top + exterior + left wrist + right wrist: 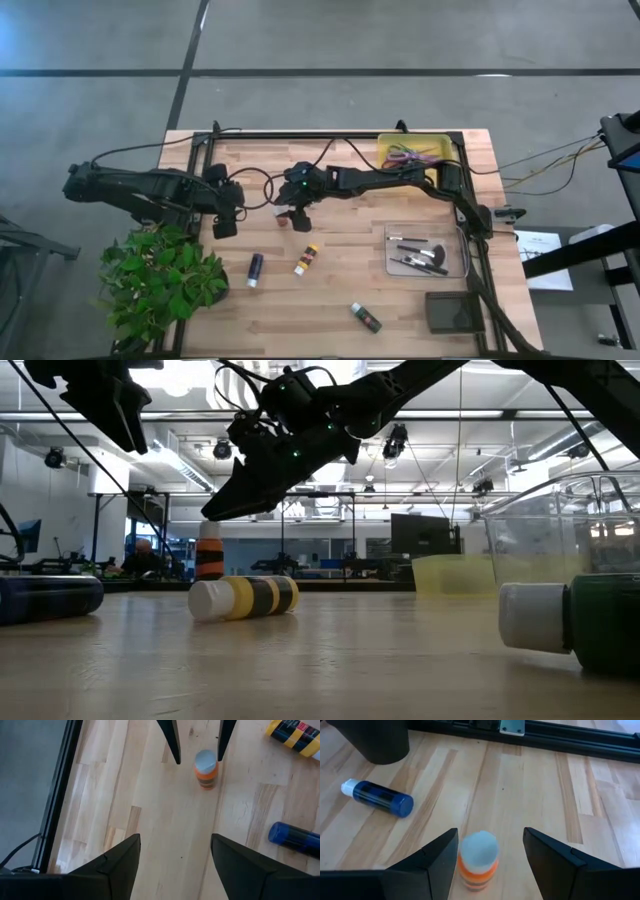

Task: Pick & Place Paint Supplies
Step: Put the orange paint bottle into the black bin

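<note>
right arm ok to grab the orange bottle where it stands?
Probably yes. The right gripper hangs open just above the upright orange bottle, its white cap between the fingers. The left gripper waits open nearby, off to one side.

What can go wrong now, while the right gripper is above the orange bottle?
1. The orange bottle stands upright between the open fingers of the right gripper; an off-centre closing may tip it.
2. The left gripper hangs close by, also open, so the arms might collide.
3. If knocked over, it could roll toward the yellow-and-black tube.
</note>
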